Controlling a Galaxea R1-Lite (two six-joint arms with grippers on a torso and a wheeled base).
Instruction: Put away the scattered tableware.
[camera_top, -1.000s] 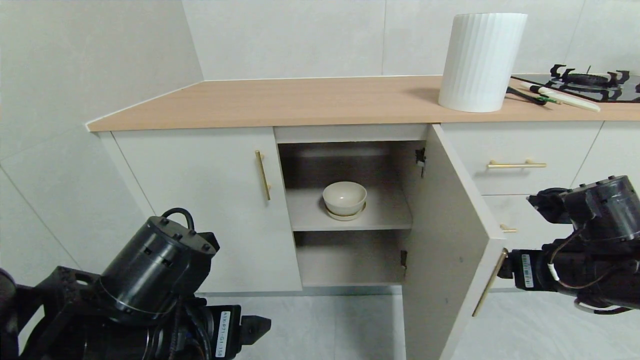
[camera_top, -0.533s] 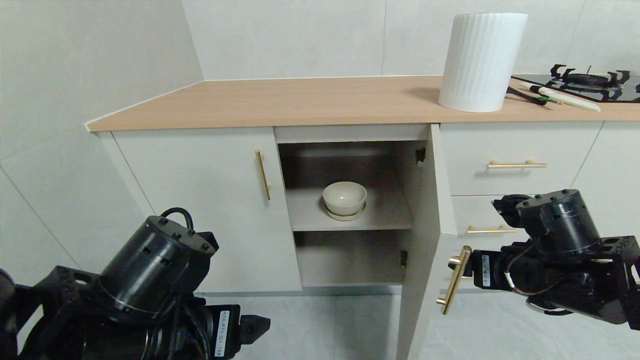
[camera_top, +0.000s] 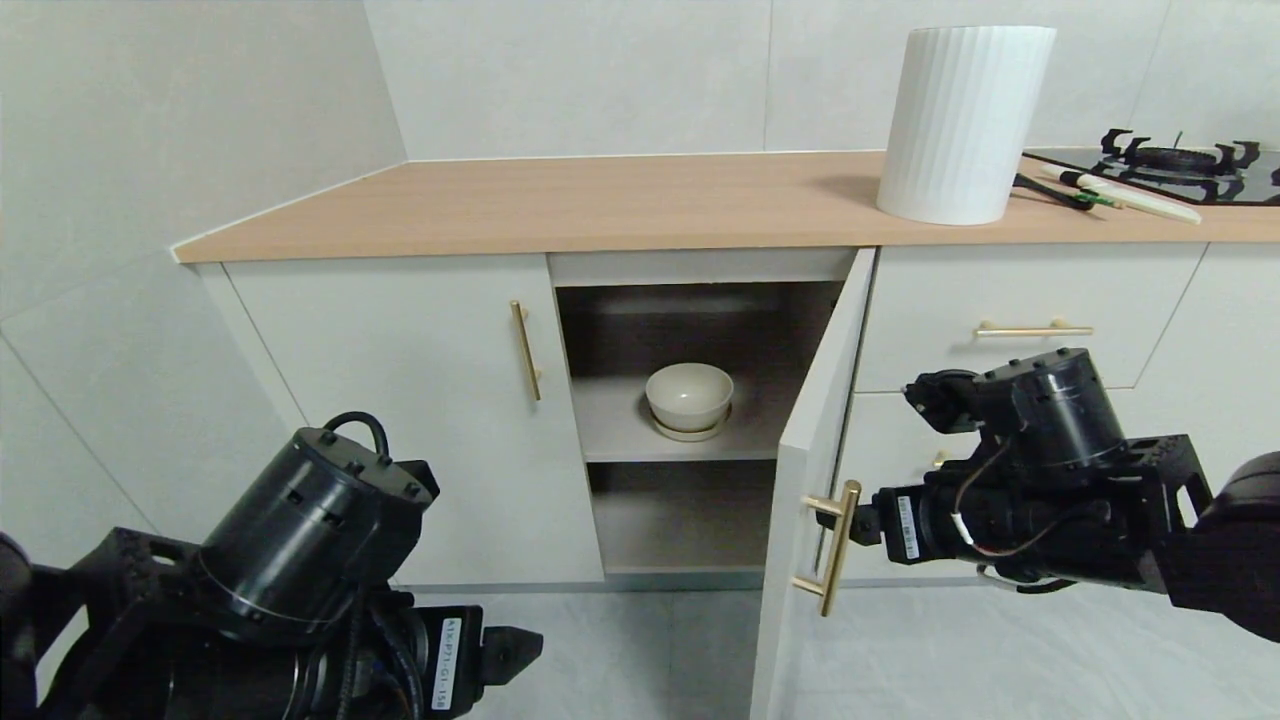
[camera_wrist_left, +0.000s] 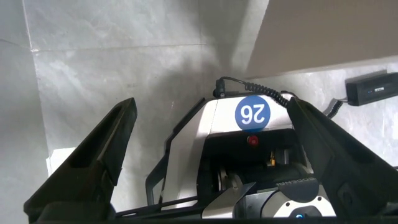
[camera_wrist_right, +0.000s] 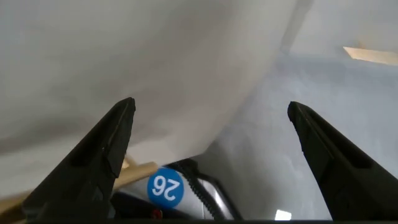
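A beige bowl (camera_top: 688, 393) sits on a small plate (camera_top: 688, 432) on the upper shelf of the open cabinet (camera_top: 700, 440). The cabinet door (camera_top: 815, 440) stands about half shut, its gold handle (camera_top: 832, 545) facing me. My right gripper (camera_top: 835, 515) is against that handle on the door's outer side. In the right wrist view the right gripper (camera_wrist_right: 211, 143) is open, with the door's pale face (camera_wrist_right: 155, 68) just ahead. Low at the left, my left gripper (camera_wrist_left: 211, 137) is open over the floor and holds nothing.
On the wooden counter (camera_top: 560, 200) stands a tall white ribbed container (camera_top: 965, 120), with utensils (camera_top: 1100, 190) and a gas hob (camera_top: 1180, 160) to its right. Drawers with gold handles (camera_top: 1030, 328) lie right of the cabinet. The left door (camera_top: 400, 400) is shut.
The cabinet door has swung from wide open to about half shut. My right arm has moved left with it, staying at the handle. The left arm has kept still.
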